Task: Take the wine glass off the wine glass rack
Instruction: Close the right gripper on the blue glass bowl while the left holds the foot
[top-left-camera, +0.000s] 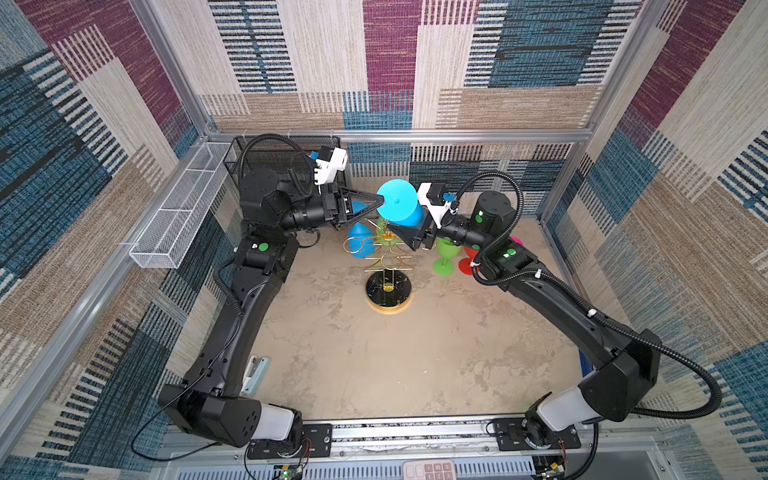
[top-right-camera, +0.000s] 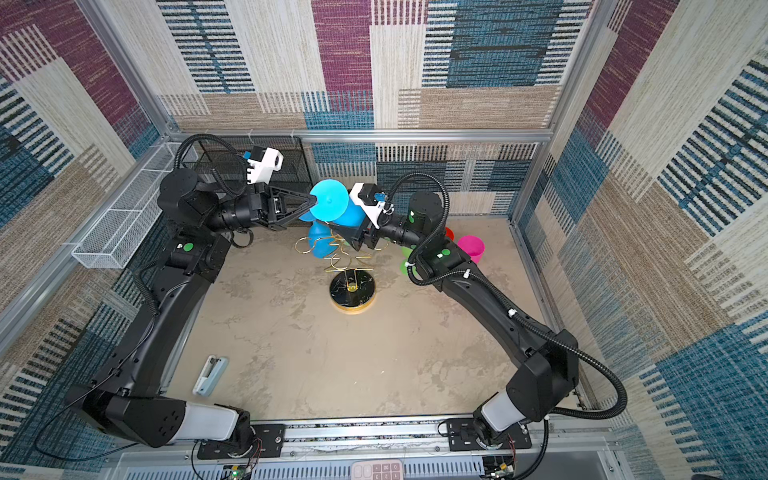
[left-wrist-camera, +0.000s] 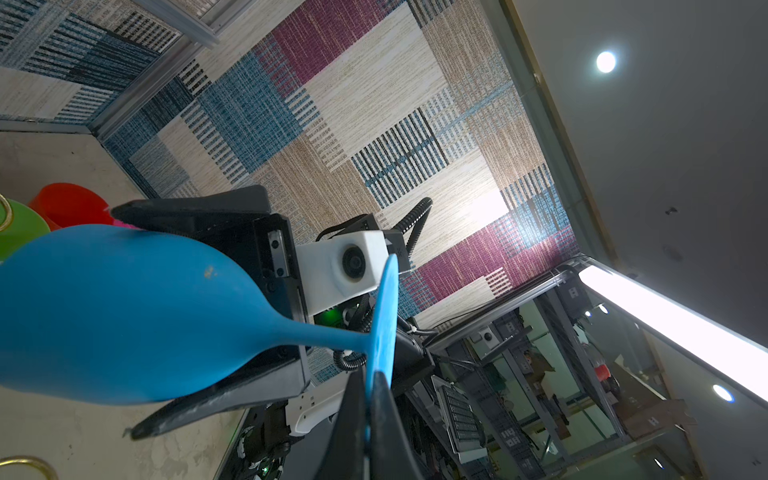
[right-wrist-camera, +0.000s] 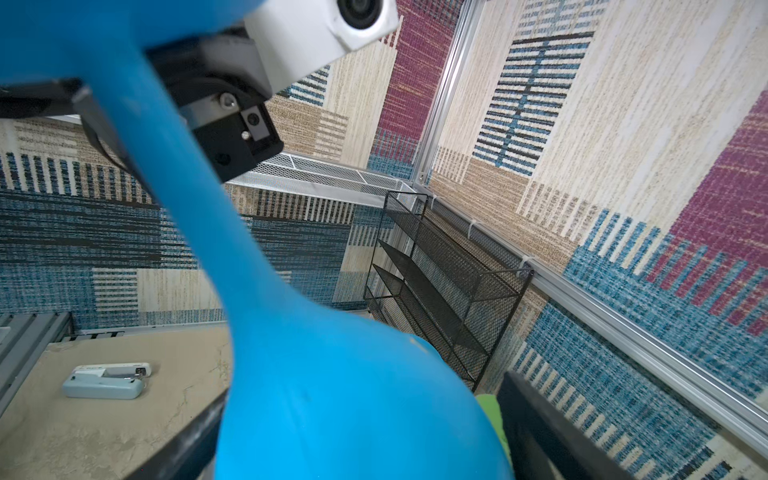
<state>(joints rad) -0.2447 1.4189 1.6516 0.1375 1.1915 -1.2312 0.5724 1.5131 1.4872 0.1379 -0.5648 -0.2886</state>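
Blue wine glass, foot up between the two pincers and seemingly lifted off the gold wine glass rack below them, seems mid-handover: left pincer clamps the foot's rim, right pincer straddles the bowl wide, grip unclear, so next it must close firmly.

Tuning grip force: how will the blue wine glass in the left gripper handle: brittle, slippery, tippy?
Probably light and not brittle: the blue wine glass looks matte, like moulded plastic or silicone. Its thin foot may flex or slip where the left gripper pinches only its edge. Set upright, likely tippy: bulky top on a thin stem.
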